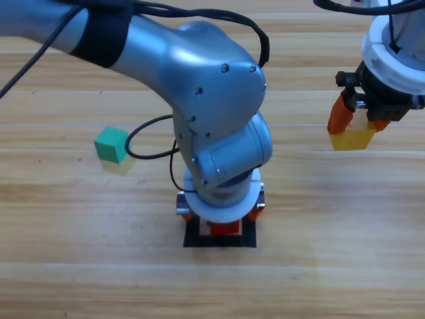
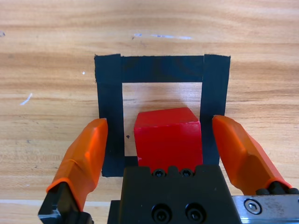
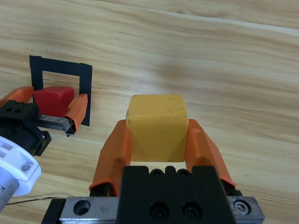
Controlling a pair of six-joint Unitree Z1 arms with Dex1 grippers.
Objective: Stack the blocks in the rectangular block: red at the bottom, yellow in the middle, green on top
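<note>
Inside the black tape outline [image 2: 161, 69] near the table's front edge sits the red cube [image 2: 167, 137], plain and sharp-edged. The left gripper [image 2: 161, 140] is lowered around it, its jaws spread apart and clear of the cube's sides. Off to the right, the right gripper [image 3: 157, 140] holds the yellow cube [image 3: 157, 130] clamped above the wooden table [image 1: 319, 199]. The teal-green cube [image 1: 110, 144] lies well apart on the left.

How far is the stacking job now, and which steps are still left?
Done: the red cube sits inside the black tape rectangle, the left claw open around it, jaws apart from it. In hand: the right claw holds the yellow cube above the table. Left: yellow onto red, then the green cube, lying alone on the table.
</note>
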